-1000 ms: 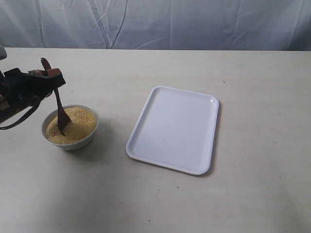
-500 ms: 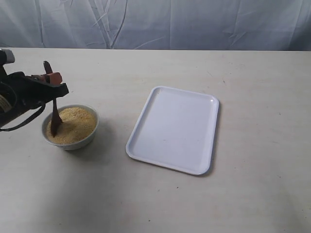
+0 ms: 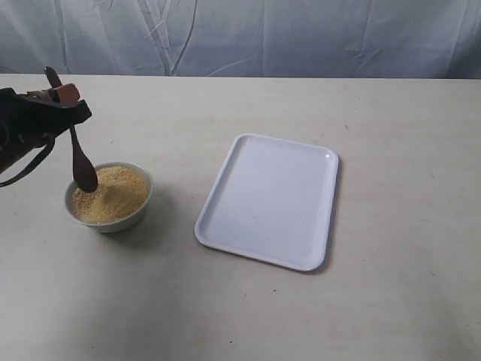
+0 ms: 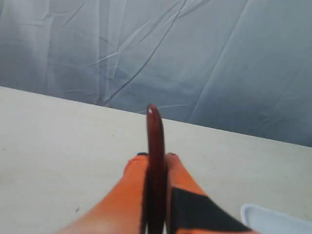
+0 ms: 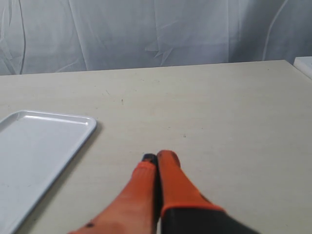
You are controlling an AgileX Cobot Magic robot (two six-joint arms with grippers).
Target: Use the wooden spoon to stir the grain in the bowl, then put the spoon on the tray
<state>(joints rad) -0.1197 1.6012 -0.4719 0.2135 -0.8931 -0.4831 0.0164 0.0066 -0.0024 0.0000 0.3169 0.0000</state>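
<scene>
At the left of the exterior view my left gripper [image 3: 64, 98] is shut on the handle of the dark wooden spoon [image 3: 77, 154]. The spoon hangs down with its oval end over the left part of the small white bowl [image 3: 139, 214], just above the yellow-tan grain [image 3: 116, 194]. From the left wrist, the spoon handle [image 4: 156, 146] stands clamped between the orange fingers [image 4: 131, 180]. The white tray [image 3: 270, 199] lies flat to the right of the bowl. My right gripper [image 5: 157, 158] is shut with nothing in it, over bare table beside the tray [image 5: 34, 156]; the exterior view does not show it.
A wrinkled grey cloth backdrop [image 3: 263, 34] hangs behind the far edge of the beige table [image 3: 398, 150]. Black cables [image 3: 26, 169] trail from the left arm near the bowl.
The spoon has come up out of the grain, where its tip was stirring half a second ago. The left gripper rose and shifted slightly left. Bowl and tray stayed put.
</scene>
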